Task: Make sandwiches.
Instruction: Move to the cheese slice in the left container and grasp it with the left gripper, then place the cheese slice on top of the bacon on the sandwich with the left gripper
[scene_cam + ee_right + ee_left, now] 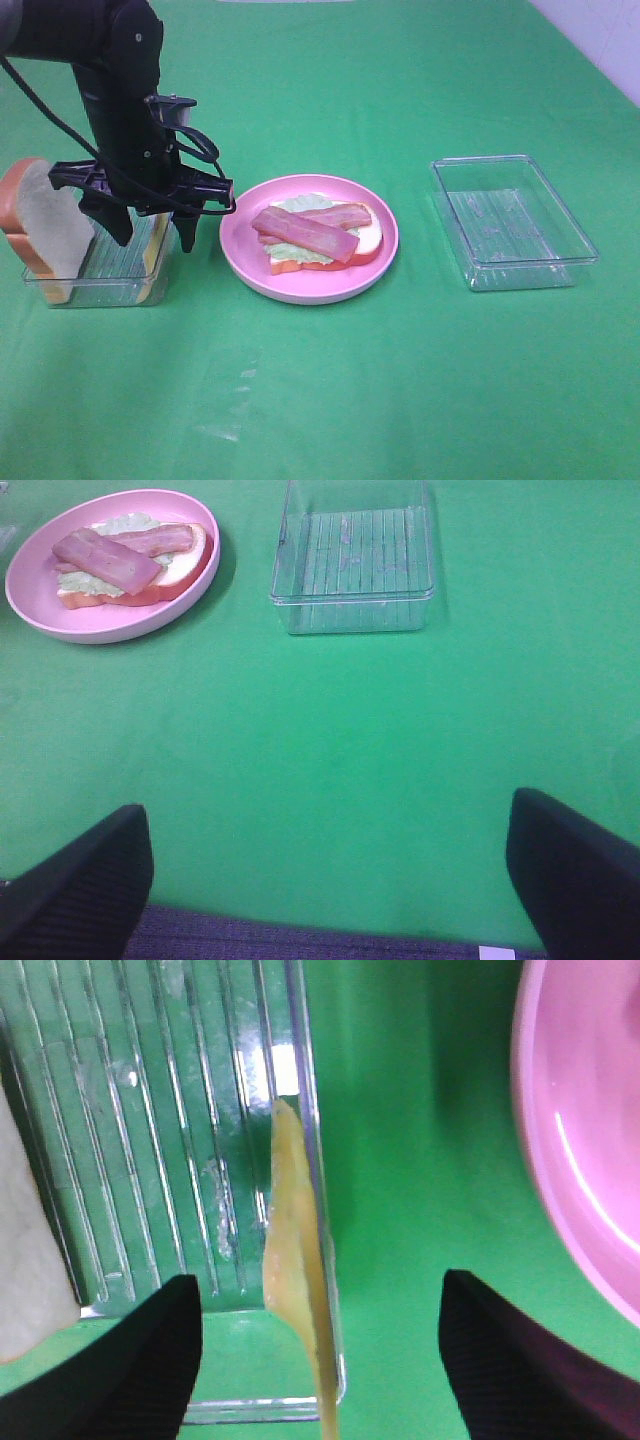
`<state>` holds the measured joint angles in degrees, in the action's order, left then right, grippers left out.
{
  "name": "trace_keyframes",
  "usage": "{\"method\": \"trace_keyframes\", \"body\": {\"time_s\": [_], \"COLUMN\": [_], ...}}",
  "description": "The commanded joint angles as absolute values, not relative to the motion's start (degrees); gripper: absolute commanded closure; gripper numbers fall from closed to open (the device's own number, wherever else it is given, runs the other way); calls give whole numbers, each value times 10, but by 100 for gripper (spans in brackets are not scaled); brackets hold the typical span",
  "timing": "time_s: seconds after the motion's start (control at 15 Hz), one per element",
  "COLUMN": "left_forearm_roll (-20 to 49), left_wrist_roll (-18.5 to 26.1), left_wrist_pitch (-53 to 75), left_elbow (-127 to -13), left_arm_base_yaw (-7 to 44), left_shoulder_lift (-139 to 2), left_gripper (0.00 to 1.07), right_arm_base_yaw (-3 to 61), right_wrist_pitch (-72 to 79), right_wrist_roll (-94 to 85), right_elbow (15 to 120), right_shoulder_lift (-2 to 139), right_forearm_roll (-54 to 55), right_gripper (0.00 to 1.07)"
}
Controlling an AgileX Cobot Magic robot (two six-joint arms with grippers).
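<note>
Sandwich [315,238], so far white toy bread, green lettuce and bacon, lies on the round pink plate [300,291]; the open left gripper [153,238] straddles the thin yellow cheese square [290,1260] in the left clear plastic tray [100,292], and should pinch it next.

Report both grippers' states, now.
Left gripper: open, straddling the thin yellow cheese slice, not gripping it.
Right gripper: open, holding nothing.
</note>
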<state>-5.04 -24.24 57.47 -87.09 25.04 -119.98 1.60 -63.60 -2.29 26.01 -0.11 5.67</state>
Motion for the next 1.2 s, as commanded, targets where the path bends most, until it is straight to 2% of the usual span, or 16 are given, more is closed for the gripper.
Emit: {"method": "trace_keyframes", "body": {"time_s": [0.07, 0.13, 0.27, 0.33, 0.4, 0.47, 0.53, 0.93, 1.2], "left_forearm_roll": [-47, -47, -47, -47, -47, -47, -47, -42, -45], "left_wrist_roll": [-241, -241, -241, -241, -241, -241, -241, -241, -241], "left_wrist_pitch": [579, 580, 584, 584, 590, 593, 594, 598, 608], "left_elbow": [-867, -867, -867, -867, -867, -867, -867, -867, -868], "left_arm_base_yaw": [252, 252, 252, 252, 252, 252, 252, 253, 253], "left_shoulder_lift": [-1201, -1201, -1201, -1201, -1201, -1201, -1201, -1197, -1120], "left_gripper": [45, 49, 66, 70, 94, 103, 106, 107, 107], "right_arm_base_yaw": [13, 13, 13, 13, 13, 13, 13, 13, 13], "right_wrist_pitch": [-634, -634, -634, -634, -634, -634, -634, -634, -634], "right_wrist_roll": [-31, -31, -31, -31, -31, -31, -31, -31, -31], "right_elbow": [260, 260, 260, 260, 260, 260, 260, 260, 260], "right_shoulder_lift": [-19, -19, -19, -19, -19, -19, -19, -19, -19], "right_forearm_roll": [58, 58, 58, 58, 58, 58, 58, 58, 58], "right_gripper": [16, 16, 16, 16, 16, 16, 16, 16, 16]}}
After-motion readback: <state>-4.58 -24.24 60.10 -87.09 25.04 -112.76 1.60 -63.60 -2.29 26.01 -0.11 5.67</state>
